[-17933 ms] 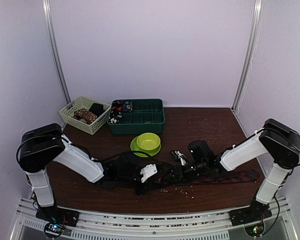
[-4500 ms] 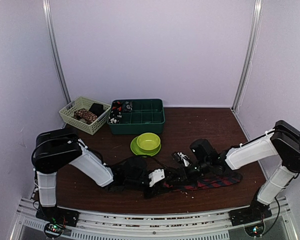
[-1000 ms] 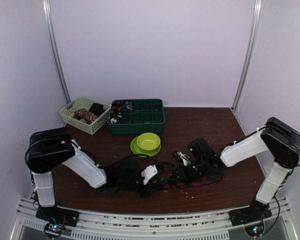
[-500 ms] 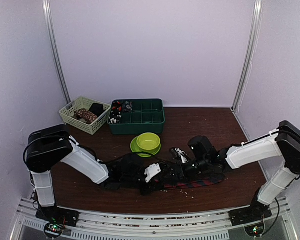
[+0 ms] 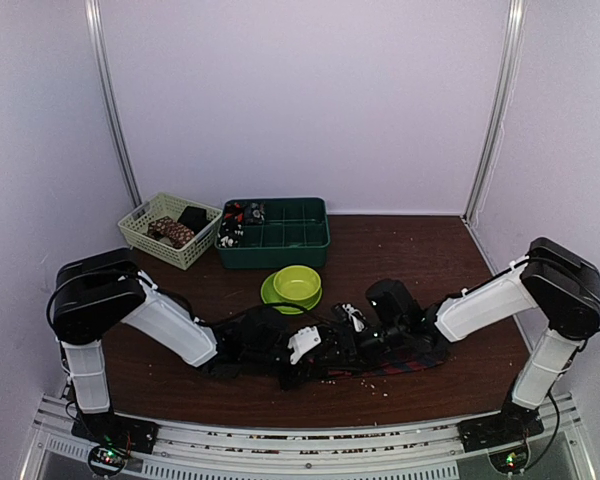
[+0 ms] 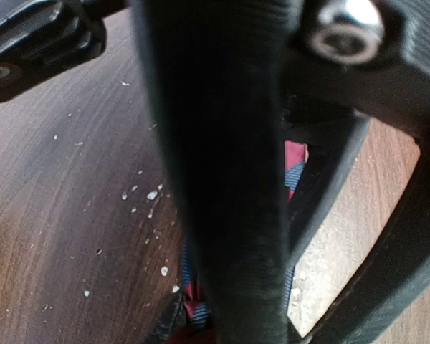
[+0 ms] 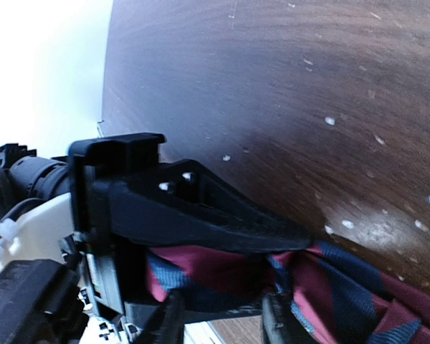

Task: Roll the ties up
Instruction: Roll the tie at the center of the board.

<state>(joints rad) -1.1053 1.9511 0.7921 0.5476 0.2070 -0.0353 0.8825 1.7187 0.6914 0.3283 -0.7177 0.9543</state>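
Note:
A red and navy striped tie [image 5: 412,358] lies on the brown table, its short tail running right from where the two grippers meet. My left gripper [image 5: 315,352] is shut on the rolled end of the tie. In the left wrist view one dark finger [image 6: 222,179] fills the middle and striped fabric [image 6: 294,159] shows behind it. In the right wrist view the left gripper's black finger [image 7: 201,215] presses over the folded tie [image 7: 222,276]. My right gripper [image 7: 223,309] has its fingers apart, tips against the roll. It shows in the top view [image 5: 360,345] just right of the left gripper.
A lime-green bowl [image 5: 297,282] on a green plate [image 5: 276,299] stands just behind the grippers. A dark green divided bin [image 5: 280,240] and a pale basket [image 5: 150,232] holding rolled items stand at the back left. White crumbs [image 5: 380,385] dot the table.
The tie's free tail has grown shorter and its right end has drawn in to the left. My right gripper has shifted slightly left toward the left gripper.

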